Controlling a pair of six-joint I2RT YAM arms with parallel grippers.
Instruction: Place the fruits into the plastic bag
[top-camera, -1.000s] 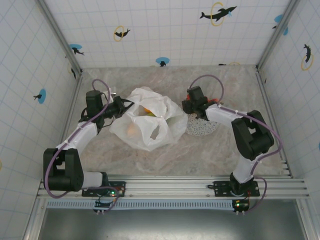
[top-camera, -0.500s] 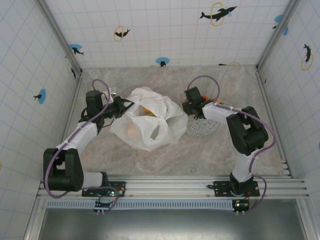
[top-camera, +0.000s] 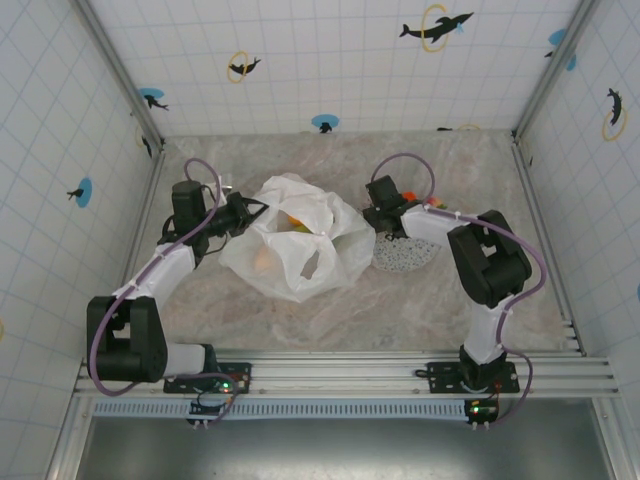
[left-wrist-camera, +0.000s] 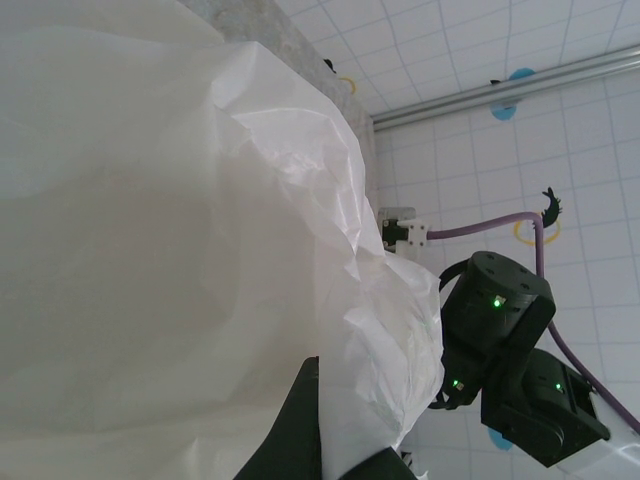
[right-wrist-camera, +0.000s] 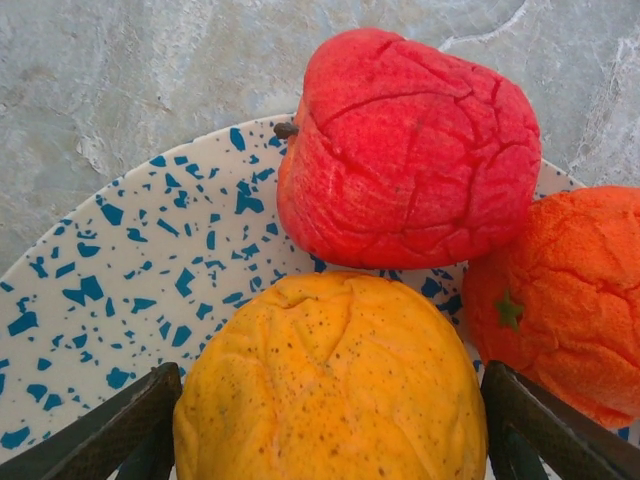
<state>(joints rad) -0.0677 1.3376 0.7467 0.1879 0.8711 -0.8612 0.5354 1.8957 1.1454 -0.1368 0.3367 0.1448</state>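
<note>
A round yellow-orange fruit (right-wrist-camera: 330, 340) sits on a round white plate with blue specks (right-wrist-camera: 130, 290), on the right part of the grey surface (top-camera: 420, 300). A bumpy red fruit (right-wrist-camera: 410, 150) and a round orange fruit (right-wrist-camera: 560, 300) lie beside it on the plate. The right tool (right-wrist-camera: 330, 385) is spread, with one finger on each side of that fruit. The big thin white plastic bag (top-camera: 300, 240) lies left of the plate. The left tool (top-camera: 250, 212) is pressed together, pinching the bag's left edge.

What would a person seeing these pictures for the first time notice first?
A big white plastic bag billows mid-table, its edge pinched in the left hand. On a blue-speckled plate to its right, the right hand straddles a yellow fruit, with a red fruit and an orange fruit just beyond.
</note>
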